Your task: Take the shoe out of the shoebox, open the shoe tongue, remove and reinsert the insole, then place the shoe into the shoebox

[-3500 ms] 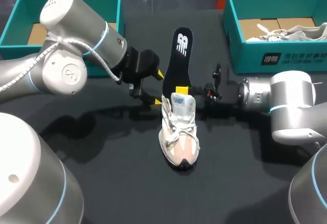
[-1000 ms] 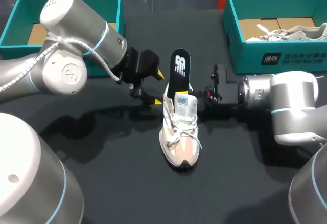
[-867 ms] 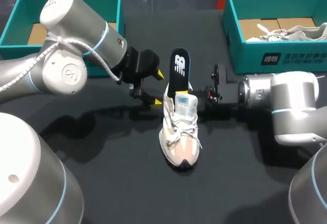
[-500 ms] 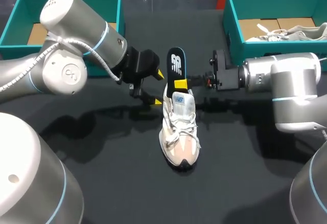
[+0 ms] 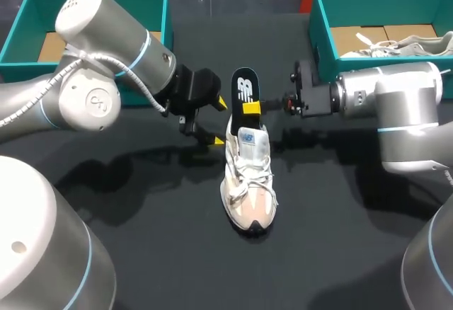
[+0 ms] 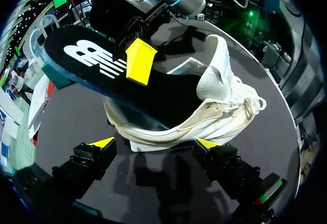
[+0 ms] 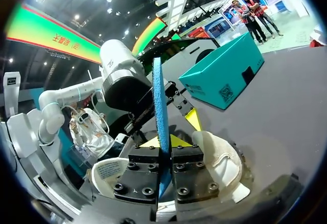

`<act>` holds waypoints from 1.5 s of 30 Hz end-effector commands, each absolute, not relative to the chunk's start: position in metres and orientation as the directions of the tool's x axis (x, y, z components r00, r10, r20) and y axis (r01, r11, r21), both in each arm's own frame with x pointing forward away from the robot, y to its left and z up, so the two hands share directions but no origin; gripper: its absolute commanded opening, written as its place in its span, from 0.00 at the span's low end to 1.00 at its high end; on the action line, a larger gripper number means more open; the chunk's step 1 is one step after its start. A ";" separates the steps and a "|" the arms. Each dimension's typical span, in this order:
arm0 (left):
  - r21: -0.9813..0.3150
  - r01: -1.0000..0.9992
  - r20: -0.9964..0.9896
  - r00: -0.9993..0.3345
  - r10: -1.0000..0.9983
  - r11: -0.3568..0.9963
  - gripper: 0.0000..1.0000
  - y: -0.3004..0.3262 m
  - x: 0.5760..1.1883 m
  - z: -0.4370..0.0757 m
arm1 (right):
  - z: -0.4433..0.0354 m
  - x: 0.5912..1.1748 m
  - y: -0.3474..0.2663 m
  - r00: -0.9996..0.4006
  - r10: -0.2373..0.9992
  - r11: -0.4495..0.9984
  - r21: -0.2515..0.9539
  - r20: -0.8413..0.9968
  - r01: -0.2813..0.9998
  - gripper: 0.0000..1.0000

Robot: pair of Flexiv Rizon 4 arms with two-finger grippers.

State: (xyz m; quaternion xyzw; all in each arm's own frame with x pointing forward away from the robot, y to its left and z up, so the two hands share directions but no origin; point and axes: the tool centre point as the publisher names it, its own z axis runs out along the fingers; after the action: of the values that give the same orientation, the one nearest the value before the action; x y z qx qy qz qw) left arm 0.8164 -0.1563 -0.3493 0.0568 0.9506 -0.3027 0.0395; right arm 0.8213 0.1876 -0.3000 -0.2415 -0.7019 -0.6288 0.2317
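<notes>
Head view first: our right gripper (image 5: 252, 107) is clamped on the insole (image 5: 244, 87), one yellow tip flat against its black face. The toe end is tucked into the shoe (image 5: 249, 182) and the heel end stands up out of the collar. The shoe stands on the table (image 5: 141, 253) between our arms, toe towards us. Our left gripper (image 5: 219, 121) is spread wide beside the heel. In the left wrist view its tips sit just beside the sole on the near side, and we see no contact.

Compared with 3.5 s ago, much less insole shows above the shoe, so it has gone down inside. Since a second ago our right arm has drawn back towards the far side of the table. Its yellow tip now sits higher on the insole, which leans a little more away from us. Shoe and left arm have not shifted.

We judge reinsertion about half done. The heel end has yet to be pressed down, and only after that can the shoe go into the left box (image 5: 21, 23).
</notes>
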 end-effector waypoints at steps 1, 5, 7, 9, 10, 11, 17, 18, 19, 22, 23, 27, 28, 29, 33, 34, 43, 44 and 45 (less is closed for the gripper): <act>-0.572 0.133 -0.109 -0.990 0.085 0.810 1.00 -0.156 0.817 -0.350 | -0.310 0.813 0.192 -0.767 0.045 0.084 0.762 0.640 0.642 0.00; -0.572 0.133 -0.109 -0.990 0.085 0.810 1.00 -0.156 0.817 -0.350 | -0.319 0.802 0.194 -0.749 0.049 0.076 0.745 0.661 0.663 0.00; -0.572 0.133 -0.109 -0.990 0.085 0.810 1.00 -0.156 0.817 -0.350 | -0.322 0.796 0.194 -0.740 0.053 0.071 0.737 0.670 0.673 0.00; -0.572 0.133 -0.109 -0.990 0.085 0.810 1.00 -0.156 0.817 -0.350 | -0.325 0.791 0.194 -0.732 0.057 0.065 0.729 0.679 0.681 0.00; -0.572 0.133 -0.109 -0.990 0.085 0.810 1.00 -0.156 0.817 -0.350 | -0.327 0.788 0.194 -0.728 0.059 0.063 0.726 0.683 0.685 0.00; -0.572 0.133 -0.109 -0.990 0.085 0.810 1.00 -0.156 0.817 -0.350 | -0.328 0.786 0.194 -0.725 0.061 0.061 0.722 0.686 0.689 0.00; -0.572 0.133 -0.109 -0.990 0.085 0.810 1.00 -0.156 0.817 -0.350 | -0.327 0.783 0.194 -0.722 0.065 0.060 0.719 0.689 0.692 0.13; -0.572 0.133 -0.109 -0.990 0.085 0.810 1.00 -0.156 0.817 -0.350 | -0.324 0.785 0.194 -0.727 0.066 0.063 0.725 0.683 0.686 0.27; -0.572 0.133 -0.109 -0.990 0.085 0.810 1.00 -0.156 0.817 -0.350 | -0.319 0.787 0.194 -0.735 0.065 0.067 0.732 0.675 0.678 0.37; -0.572 0.133 -0.109 -0.990 0.085 0.810 1.00 -0.156 0.817 -0.350 | -0.309 0.794 0.194 -0.757 0.067 0.084 0.753 0.650 0.653 0.47; -0.572 0.133 -0.109 -0.990 0.085 0.810 1.00 -0.156 0.817 -0.350 | -0.306 0.796 0.194 -0.764 0.065 0.090 0.759 0.642 0.645 0.47; -0.572 0.133 -0.109 -0.990 0.085 0.810 1.00 -0.156 0.817 -0.350 | -0.296 0.807 0.193 -0.781 0.065 0.116 0.773 0.621 0.624 0.44; -0.572 0.133 -0.109 -0.990 0.085 0.810 1.00 -0.156 0.817 -0.350 | -0.295 0.810 0.193 -0.783 0.065 0.120 0.774 0.618 0.621 0.42; -0.572 0.133 -0.109 -0.990 0.085 0.810 1.00 -0.156 0.817 -0.350 | -0.294 0.812 0.193 -0.785 0.062 0.124 0.775 0.617 0.619 0.40; -0.572 0.133 -0.109 -0.990 0.085 0.810 1.00 -0.156 0.817 -0.350 | -0.295 0.820 0.192 -0.782 0.057 0.133 0.772 0.621 0.622 0.03; -0.572 0.133 -0.109 -0.990 0.085 0.810 1.00 -0.156 0.817 -0.350 | -0.296 0.821 0.192 -0.779 0.055 0.134 0.768 0.625 0.626 0.00; -0.572 0.133 -0.109 -0.990 0.085 0.810 1.00 -0.156 0.817 -0.350 | -0.318 0.808 0.194 -0.737 0.042 0.109 0.730 0.675 0.675 0.00; -0.572 0.133 -0.109 -0.990 0.085 0.810 1.00 -0.156 0.817 -0.350 | -0.319 0.806 0.194 -0.732 0.045 0.106 0.725 0.680 0.680 0.00; -0.572 0.133 -0.109 -0.990 0.085 0.810 1.00 -0.156 0.817 -0.350 | -0.321 0.803 0.193 -0.726 0.047 0.103 0.720 0.686 0.687 0.00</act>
State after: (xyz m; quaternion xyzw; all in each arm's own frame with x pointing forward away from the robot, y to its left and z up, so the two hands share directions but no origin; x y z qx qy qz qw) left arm 0.8164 -0.1563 -0.3493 0.0568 0.9506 -0.3027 0.0395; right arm 0.8089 0.1910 -0.3141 -0.2598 -0.6997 -0.6119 0.2616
